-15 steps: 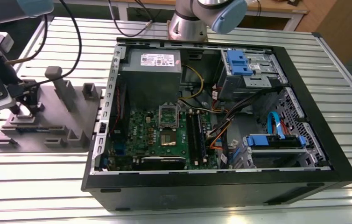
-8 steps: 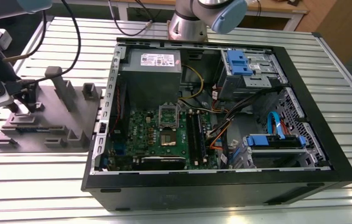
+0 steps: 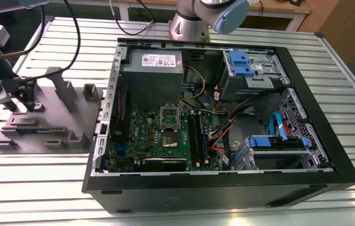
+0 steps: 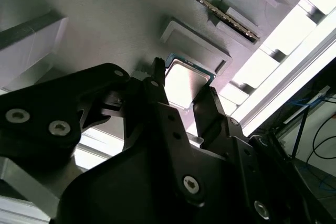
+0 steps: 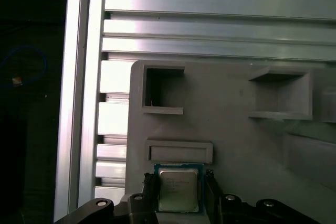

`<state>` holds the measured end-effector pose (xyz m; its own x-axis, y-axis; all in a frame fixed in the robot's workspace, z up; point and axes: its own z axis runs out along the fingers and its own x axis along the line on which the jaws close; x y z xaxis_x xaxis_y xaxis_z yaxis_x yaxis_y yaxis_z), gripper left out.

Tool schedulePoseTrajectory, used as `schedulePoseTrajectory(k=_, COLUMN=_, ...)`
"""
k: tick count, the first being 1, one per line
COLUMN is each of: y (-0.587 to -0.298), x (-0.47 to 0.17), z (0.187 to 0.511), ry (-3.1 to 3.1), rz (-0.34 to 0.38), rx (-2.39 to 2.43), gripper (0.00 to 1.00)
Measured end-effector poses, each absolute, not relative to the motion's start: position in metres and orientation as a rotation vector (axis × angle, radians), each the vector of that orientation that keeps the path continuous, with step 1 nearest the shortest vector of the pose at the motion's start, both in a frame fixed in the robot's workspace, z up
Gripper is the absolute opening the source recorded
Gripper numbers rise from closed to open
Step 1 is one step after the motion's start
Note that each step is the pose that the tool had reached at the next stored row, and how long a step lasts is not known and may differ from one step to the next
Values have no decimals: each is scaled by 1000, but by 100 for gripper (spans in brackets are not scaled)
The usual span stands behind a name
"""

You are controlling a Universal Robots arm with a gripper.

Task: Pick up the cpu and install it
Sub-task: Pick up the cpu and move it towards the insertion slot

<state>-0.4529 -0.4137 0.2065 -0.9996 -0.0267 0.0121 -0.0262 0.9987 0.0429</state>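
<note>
The cpu (image 5: 178, 190) is a small square chip with a silvery top and a thin blue-green rim. It sits low over the grey holder tray (image 5: 231, 124), beside a raised rectangular block (image 5: 179, 151). In both wrist views my gripper (image 5: 179, 195) has a black finger pressed against each side of the cpu (image 4: 186, 83), shut on it. In the exterior view my gripper (image 3: 28, 104) is at the exterior view's left, down on the grey tray (image 3: 45, 117). The green board (image 3: 165, 136) lies inside the open computer case (image 3: 228, 113), with its socket (image 3: 170, 117) uncovered.
The grey tray carries upright posts (image 3: 61, 87) and several recessed pockets (image 5: 163, 90). The case holds a tall grey metal box (image 3: 154, 70), blue drive brackets (image 3: 243, 63), black memory sticks (image 3: 194, 134) and loose cables (image 3: 228, 127). Everything rests on a slatted metal table (image 3: 33, 179).
</note>
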Motion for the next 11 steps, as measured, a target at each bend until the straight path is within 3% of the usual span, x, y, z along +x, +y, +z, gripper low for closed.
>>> schedulePoseTrajectory(k=11, y=-414, x=-453, z=206, ry=-3128, rz=-67, rx=41, gripper=45)
